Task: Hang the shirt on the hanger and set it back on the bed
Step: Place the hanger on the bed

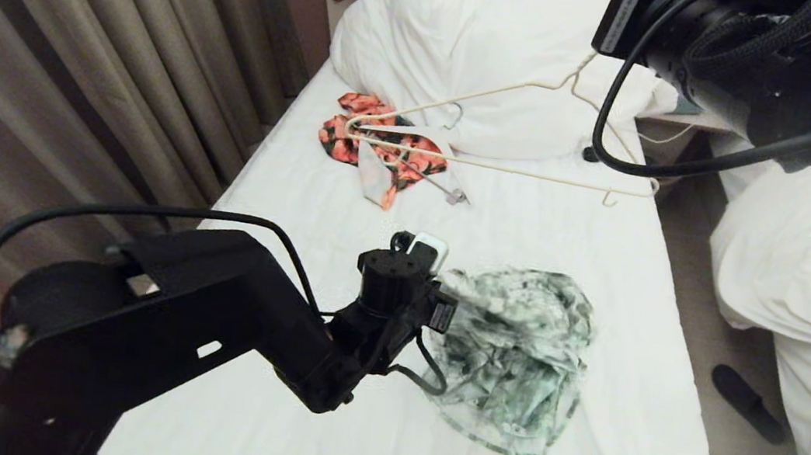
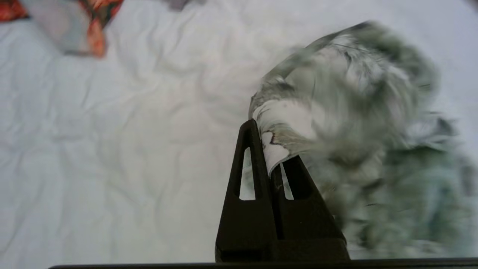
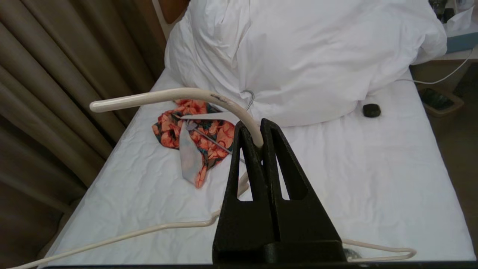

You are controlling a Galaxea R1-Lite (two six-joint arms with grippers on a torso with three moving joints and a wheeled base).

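**Both pieces picked up, shirt not yet on the hanger**

White bed (image 1: pixel 532 221) fills the scene, curtains along its side. On the sheet the shirt (image 1: pixel 514 351) lies crumpled, one edge pinched between the left gripper's (image 2: pixel 269 147) fingers. Above, the right gripper (image 3: pixel 258 138) has its fingers clamped on the hanger (image 1: pixel 507 169), held over the bed. Threading and laying down remain.
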